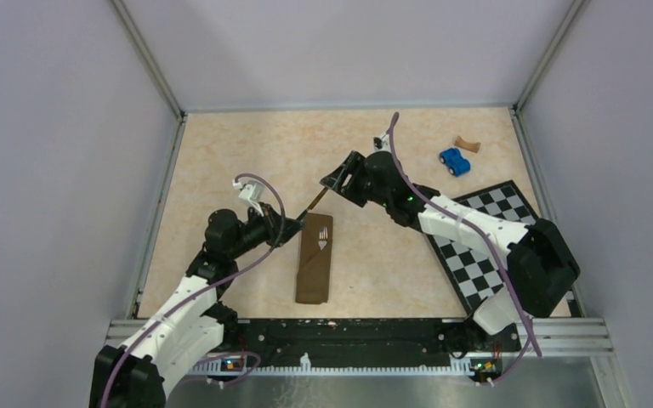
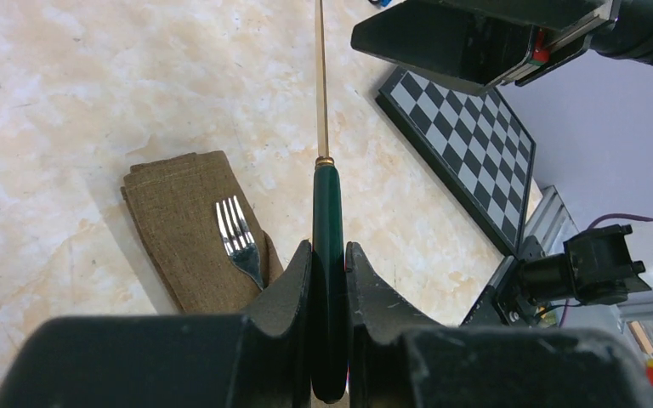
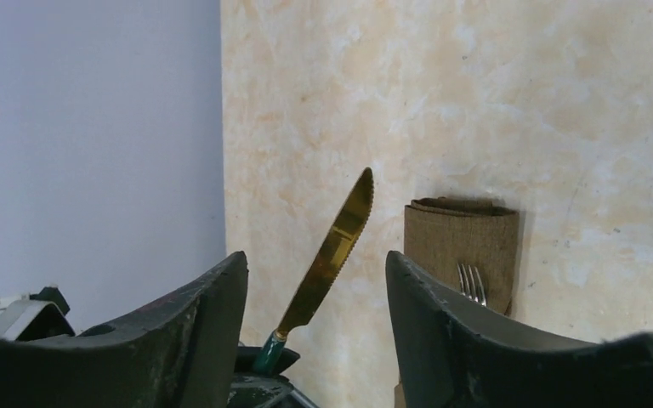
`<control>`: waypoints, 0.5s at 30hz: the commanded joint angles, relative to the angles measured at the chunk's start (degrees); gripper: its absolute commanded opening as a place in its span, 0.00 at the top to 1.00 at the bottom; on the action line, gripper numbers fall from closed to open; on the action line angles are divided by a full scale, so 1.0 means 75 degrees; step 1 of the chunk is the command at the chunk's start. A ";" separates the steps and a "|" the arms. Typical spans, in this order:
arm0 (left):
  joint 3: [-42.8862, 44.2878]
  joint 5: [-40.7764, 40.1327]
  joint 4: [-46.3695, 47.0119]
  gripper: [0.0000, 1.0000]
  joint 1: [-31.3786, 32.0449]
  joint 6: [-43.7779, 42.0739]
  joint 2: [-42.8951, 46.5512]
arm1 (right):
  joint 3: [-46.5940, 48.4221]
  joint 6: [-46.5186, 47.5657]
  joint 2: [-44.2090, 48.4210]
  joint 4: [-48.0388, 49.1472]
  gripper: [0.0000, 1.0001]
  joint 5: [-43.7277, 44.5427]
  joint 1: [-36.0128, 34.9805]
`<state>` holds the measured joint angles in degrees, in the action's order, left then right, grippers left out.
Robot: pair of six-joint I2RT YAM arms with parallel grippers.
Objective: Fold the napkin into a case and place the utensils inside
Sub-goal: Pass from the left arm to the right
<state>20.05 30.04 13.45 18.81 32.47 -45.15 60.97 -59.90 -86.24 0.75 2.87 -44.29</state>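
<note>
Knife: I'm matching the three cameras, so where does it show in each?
Top external: knife mid-table, at the far end of the folded napkin.
Left wrist: centre, green handle clamped in the left gripper, gold blade pointing up.
Right wrist: lower centre, blade framed by the open right gripper.
Shared landmark: the fork on the folded napkin.

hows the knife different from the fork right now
The knife has a gold blade and dark green handle; the fork is plain silver. The knife is clamped by its handle in the left gripper; the fork lies on the folded napkin, only its tined end showing. Both are slim table utensils.
</note>
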 commanded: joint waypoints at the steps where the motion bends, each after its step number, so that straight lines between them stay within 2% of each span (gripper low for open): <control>1: -0.0037 -0.0241 0.0502 1.00 0.0012 0.0002 0.0151 | 0.0441 -0.0953 -0.0307 -0.0014 0.42 0.0309 -0.0164; 11: -0.0142 -0.0278 0.0647 1.00 0.0012 0.0075 0.0159 | 0.0722 -0.1274 -0.0794 0.0085 0.58 0.0112 -0.0205; 15: -0.0178 -0.0278 0.0695 1.00 0.0010 0.0112 0.0160 | 0.0792 -0.1384 -0.0961 0.0100 0.60 0.0063 -0.0285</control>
<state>19.11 28.47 14.35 18.81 32.97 -44.73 63.53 -68.66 -92.42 0.40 3.60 -45.04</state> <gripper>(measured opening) 0.169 0.408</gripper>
